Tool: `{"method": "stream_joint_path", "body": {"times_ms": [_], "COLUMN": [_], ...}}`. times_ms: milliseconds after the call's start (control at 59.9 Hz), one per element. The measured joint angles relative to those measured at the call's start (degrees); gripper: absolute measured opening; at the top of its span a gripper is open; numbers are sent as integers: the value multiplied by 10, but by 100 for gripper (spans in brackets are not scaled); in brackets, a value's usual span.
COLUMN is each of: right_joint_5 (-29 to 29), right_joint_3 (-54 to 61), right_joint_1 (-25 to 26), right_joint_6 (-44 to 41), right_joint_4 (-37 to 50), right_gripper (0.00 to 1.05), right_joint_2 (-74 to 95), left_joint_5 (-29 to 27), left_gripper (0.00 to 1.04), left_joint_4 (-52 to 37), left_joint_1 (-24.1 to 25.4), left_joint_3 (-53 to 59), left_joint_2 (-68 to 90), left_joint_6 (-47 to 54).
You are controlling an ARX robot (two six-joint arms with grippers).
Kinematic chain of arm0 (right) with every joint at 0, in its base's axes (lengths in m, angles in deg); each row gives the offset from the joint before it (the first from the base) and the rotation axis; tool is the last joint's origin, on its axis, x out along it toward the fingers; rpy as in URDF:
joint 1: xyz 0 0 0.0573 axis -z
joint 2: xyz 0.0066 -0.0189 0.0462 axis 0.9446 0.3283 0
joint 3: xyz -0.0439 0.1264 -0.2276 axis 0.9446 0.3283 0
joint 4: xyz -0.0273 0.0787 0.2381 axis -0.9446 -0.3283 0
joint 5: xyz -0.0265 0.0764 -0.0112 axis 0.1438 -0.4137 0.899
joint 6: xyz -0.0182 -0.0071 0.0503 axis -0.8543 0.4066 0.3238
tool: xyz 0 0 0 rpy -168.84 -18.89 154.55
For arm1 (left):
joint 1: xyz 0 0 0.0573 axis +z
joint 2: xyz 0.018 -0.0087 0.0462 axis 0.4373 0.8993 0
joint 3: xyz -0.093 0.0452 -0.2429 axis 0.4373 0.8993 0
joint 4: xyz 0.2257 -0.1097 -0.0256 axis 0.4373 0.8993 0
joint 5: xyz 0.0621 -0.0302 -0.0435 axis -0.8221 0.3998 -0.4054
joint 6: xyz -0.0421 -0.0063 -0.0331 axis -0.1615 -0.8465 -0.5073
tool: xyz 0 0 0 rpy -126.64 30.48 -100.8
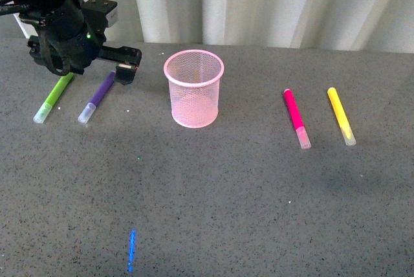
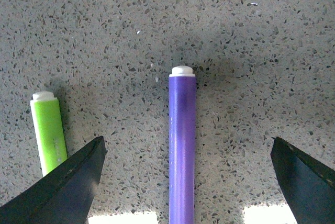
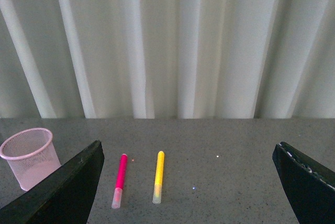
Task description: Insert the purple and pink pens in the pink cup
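The left gripper (image 2: 187, 141) hangs spread wide over the dark purple marker (image 1: 98, 96) on the grey speckled bench (image 1: 226, 193), left of the upright pink wire-mesh cup (image 1: 194, 89); the magenta-pink marker (image 1: 295, 116) lies right of it; the right gripper (image 3: 187, 148) is likewise spread

A flat grey speckled tabletop (image 1: 259, 212) is seen. A round wire-mesh cup (image 1: 194, 89) is coloured pink. 4 thick markers are coloured differently: purple marker (image 1: 98, 98), magenta-pink marker (image 1: 295, 116), lime-green marker (image 1: 53, 99), yellow marker (image 1: 340, 115).

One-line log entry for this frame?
left gripper open over purple pen | right gripper open, holding nothing | pink pen on table | pink cup empty
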Motion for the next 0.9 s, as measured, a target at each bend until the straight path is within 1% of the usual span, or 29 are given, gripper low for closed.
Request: {"method": "stream_joint_path", "body": {"times_ms": [367,451,534,551,634,668,785,818,901], "right_joint_5": [0,0,0,0,0,0,0,0,0], "right_joint_3": [0,0,0,0,0,0,0,0,0], "right_joint_1": [0,0,0,0,0,0,0,0,0], "right_joint_6": [0,0,0,0,0,0,0,0,0], "right_joint_4": [0,0,0,0,0,0,0,0,0], "right_gripper": [98,98,98,98,98,98,98,98,98], "right_joint_2": [0,0,0,0,0,0,0,0,0], "left_joint_5": [-5,-2,-2,-1,-2,0,-10,-11,-12], "left_gripper": [98,82,72,66,49,39,15,13,13], "left_joint_4": [26,30,30,31,31,31,30,29,28], "left_joint_1": [-3,-4,-5,-7,-10,-11,-10,-10,-8], "left_joint_3": [-61,-74,-78,-80,-83,-84,-83,-83,-83], "left_joint_2": [54,62,65,67,70,71,71,71,71], "left_joint_6": [14,15,16,16,16,16,17,16,16]}}
